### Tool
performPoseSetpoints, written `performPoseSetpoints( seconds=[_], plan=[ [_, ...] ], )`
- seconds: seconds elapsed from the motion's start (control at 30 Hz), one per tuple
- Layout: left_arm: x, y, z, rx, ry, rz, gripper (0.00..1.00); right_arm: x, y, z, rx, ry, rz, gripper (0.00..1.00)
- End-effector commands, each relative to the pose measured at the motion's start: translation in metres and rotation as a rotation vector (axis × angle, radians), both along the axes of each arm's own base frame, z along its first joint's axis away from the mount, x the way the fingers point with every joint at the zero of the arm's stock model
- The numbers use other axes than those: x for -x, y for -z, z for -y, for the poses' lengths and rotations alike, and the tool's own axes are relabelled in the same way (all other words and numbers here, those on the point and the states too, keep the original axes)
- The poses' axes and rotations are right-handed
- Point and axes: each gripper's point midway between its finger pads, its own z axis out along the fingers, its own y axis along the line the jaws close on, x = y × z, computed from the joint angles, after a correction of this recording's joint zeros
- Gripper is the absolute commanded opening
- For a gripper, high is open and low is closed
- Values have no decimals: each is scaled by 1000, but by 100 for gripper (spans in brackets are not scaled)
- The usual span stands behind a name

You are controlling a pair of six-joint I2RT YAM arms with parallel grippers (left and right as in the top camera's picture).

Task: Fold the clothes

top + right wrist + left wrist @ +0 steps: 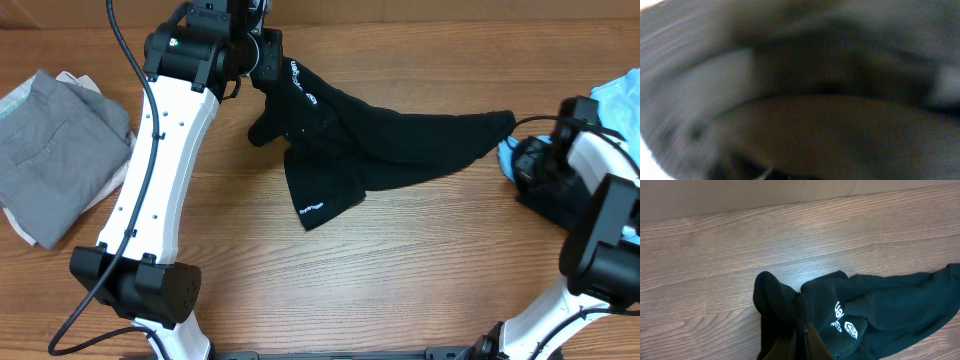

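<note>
A large black garment (390, 140) with small white logo lettering lies stretched across the table's middle. My left gripper (262, 62) is shut on its upper left end and holds that end raised; in the left wrist view the fingers (807, 345) pinch the black garment (875, 305) beside the white logo. My right gripper (520, 150) is at a separate pile of light blue and black cloth just past the garment's right end, by the table's right side. The right wrist view is a dark blur pressed against something, so its jaws cannot be read.
A grey garment (55, 140) lies on white cloth at the left edge. A light blue garment (620, 100) lies at the right edge behind the right arm. Bare wood lies in front of the black garment.
</note>
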Motion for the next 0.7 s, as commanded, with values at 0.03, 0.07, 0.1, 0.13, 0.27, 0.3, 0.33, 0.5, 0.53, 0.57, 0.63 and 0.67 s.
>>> performPoseSetpoints(
  seconds=[0.03, 0.07, 0.1, 0.13, 0.27, 0.3, 0.33, 0.5, 0.53, 0.57, 0.63, 0.67],
  plan=[
    [-1, -7, 2, -2, 3, 22, 5, 90, 6, 89, 210, 451, -219, 4],
    [-1, -7, 2, -2, 3, 22, 5, 98, 3, 96, 205, 509, -221, 4],
    [-1, -7, 2, -2, 3, 22, 5, 106, 0, 104, 200, 572, -224, 5],
    [-1, -7, 2, -3, 3, 22, 5, 114, -4, 111, 191, 626, -222, 5],
    [-2, -9, 2, -1, 3, 31, 6, 88, -16, 108, -60, 624, -60, 5],
    [-4, -10, 3, 2, 3, 41, 5, 71, -23, 102, -130, 549, 8, 5],
    [-11, -15, 2, 3, -5, 74, 4, 44, -38, 90, -216, 424, 113, 6],
    [-47, -41, -15, -53, -119, 254, 4, -2, -82, 46, -256, 151, 258, 10],
    [-57, -43, -16, -56, -138, 289, 4, -8, -88, 36, -252, 113, 268, 12],
    [-64, -45, -17, -57, -149, 313, 4, -11, -90, 29, -252, 92, 269, 13],
    [-90, -37, -18, -62, -184, 366, 10, -16, -91, 9, -262, 45, 250, 15],
    [-99, -30, -17, -60, -188, 372, 18, -17, -90, 2, -264, 27, 237, 16]
  ],
)
